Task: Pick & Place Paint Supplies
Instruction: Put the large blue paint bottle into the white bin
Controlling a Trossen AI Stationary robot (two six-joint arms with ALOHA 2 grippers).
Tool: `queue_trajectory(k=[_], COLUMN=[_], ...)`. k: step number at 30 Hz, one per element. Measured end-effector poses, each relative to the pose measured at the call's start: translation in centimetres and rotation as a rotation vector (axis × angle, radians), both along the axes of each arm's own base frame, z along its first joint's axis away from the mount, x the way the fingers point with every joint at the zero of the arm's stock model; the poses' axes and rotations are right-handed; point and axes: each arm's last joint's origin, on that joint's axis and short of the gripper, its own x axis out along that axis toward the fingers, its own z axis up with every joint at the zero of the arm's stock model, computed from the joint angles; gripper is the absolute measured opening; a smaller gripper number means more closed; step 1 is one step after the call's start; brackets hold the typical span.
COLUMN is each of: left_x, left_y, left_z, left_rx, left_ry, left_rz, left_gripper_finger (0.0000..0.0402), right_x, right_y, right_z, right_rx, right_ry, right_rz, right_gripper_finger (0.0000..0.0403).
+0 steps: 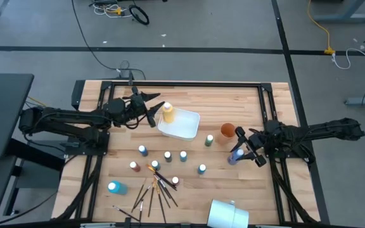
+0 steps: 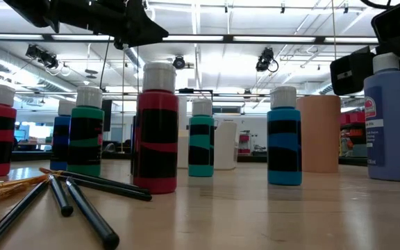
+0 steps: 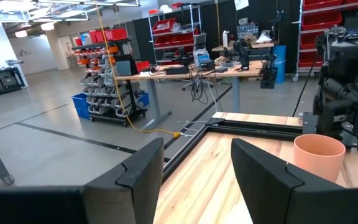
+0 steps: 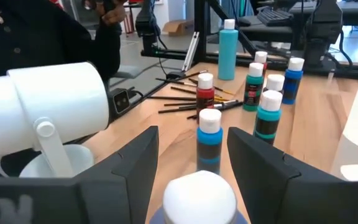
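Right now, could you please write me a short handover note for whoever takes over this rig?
Left gripper: open, empty, beside the yellow bottle at the white tray.
Right gripper: open, around the large purple-blue bottle, not closed on it.
Supplies: small bottles stand mid-table; brushes lie scattered at the front; teal bottle front left; orange cup and white mug are on the table.
Done: apparently only the yellow bottle.
Left: everything else.

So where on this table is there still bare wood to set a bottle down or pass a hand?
Bare wood lies along the far edge behind the white tray, and at the near right between the white mug and the right gripper. It is crowded mid-table: small paint bottles with brushes fanned just in front.
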Motion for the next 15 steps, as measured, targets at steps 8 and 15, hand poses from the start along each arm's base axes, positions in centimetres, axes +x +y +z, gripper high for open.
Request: queue_trajectory(k=[8,15], left_x=[-0.1,-1.1], left_y=[0.0,-0.4], left_z=[0.1,1.3], left_rx=[0.007,0.041], left_ry=[0.001,-0.045], left_rz=[-0.001,-0.075], left_gripper_finger=[0.0199,0.0199], right_x=[0.1,0.1], right_y=[0.0,0.0], right_z=[-0.4,-0.2], right_rx=[-0.006,0.003], right_ry=[0.037,0.027], right_rz=[0.001,0.009], right_gripper_finger=[0.0165,0.0104])
